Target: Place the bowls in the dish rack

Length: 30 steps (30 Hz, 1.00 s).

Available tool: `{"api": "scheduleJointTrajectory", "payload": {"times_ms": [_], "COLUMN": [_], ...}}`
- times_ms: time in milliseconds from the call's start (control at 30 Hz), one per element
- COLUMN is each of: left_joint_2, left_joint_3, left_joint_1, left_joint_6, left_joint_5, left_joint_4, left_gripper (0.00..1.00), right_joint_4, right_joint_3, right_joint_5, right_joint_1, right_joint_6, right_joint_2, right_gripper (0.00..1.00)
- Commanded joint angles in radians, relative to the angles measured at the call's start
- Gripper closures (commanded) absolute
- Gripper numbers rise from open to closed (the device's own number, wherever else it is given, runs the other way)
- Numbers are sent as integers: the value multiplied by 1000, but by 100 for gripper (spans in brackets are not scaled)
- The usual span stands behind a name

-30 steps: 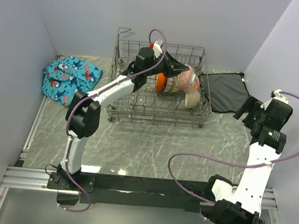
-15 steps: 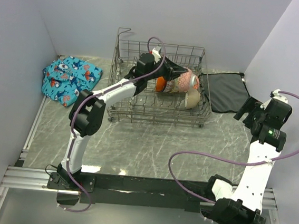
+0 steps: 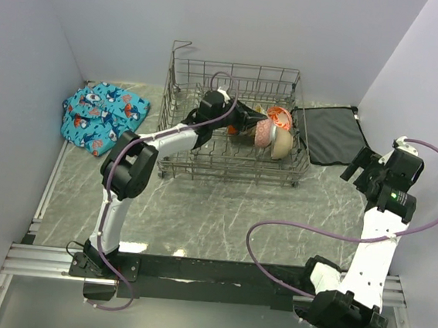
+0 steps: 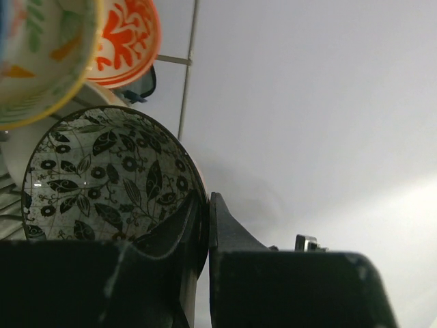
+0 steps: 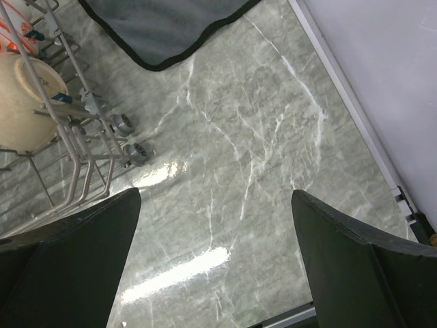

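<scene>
The grey wire dish rack (image 3: pixel 203 162) stands at the back middle of the table. My left gripper (image 3: pixel 248 121) reaches into it and is shut on the rim of the black-and-white leaf-patterned bowl (image 4: pixel 102 181), one finger inside and one outside. Right beside it stand a cream bowl with orange leaves (image 4: pixel 41 61), an orange-red patterned bowl (image 3: pixel 280 117) and a plain cream bowl (image 3: pixel 281 143). My right gripper (image 3: pixel 358 166) is open and empty above the bare table, right of the rack. The rack's corner (image 5: pixel 61 130) and the cream bowl (image 5: pixel 24 102) show in the right wrist view.
A flat dark grey mat (image 3: pixel 330 134) lies right of the rack, also in the right wrist view (image 5: pixel 164 27). A blue patterned cloth (image 3: pixel 99 115) lies at the left wall. Walls close in the table on three sides.
My left gripper has moved down and deeper into the rack with the black-and-white bowl. The bowls beside it have stayed about where they were. The right arm has barely moved.
</scene>
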Motion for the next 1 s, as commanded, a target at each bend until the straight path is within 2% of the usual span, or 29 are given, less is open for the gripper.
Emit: {"api": "scheduleJointTrajectory", "payload": {"times_ms": [0,133,700,967], "left_joint_2": [-29,-15,51,112], "left_joint_3": [-46,-72,-69,-19], "left_joint_1": [4,4,4,1], "left_joint_6": [-28,-22,9,32], "left_joint_5": [-26,-45,-60,-74], "left_joint_4": [125,139,15,-16], "left_gripper": [99,99,99,99], "right_joint_4": [14,10,13,16], "right_joint_3": [-6,-4,0,16], "right_joint_5": [10,10,5,4], "right_joint_1": [-9,-11,-14,-14], "right_joint_6": [-5,-11,-10,-13], "right_joint_2": [-17,-14,1,24], "right_gripper": [0,0,0,0]}}
